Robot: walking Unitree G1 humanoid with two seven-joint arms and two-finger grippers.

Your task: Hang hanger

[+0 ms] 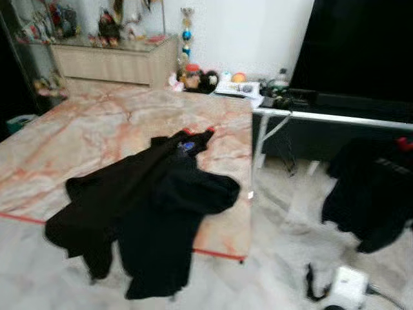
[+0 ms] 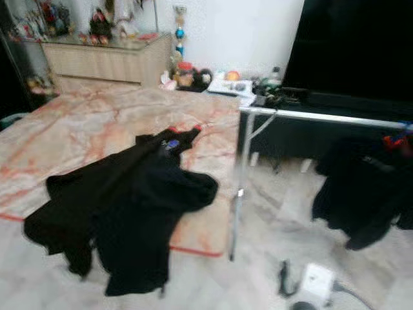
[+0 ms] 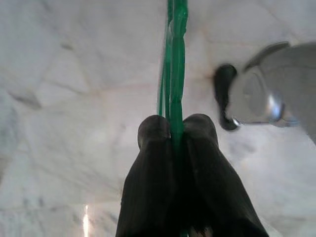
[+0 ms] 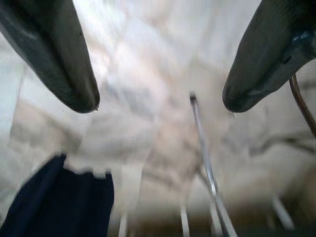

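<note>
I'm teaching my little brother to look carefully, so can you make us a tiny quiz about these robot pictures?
1. True or false: the left gripper is shut on a thin green plastic hanger.
2. Where does the black garment lie?
A. flat on the floor
B. on the pink marble-patterned table, draped over its near edge
C. on the beige wooden cabinet
3. Fill in: in the right wrist view, the right gripper's black fingers are spread ____.

Key: 1 true. 2 B. 3 apart, holding nothing.
</note>
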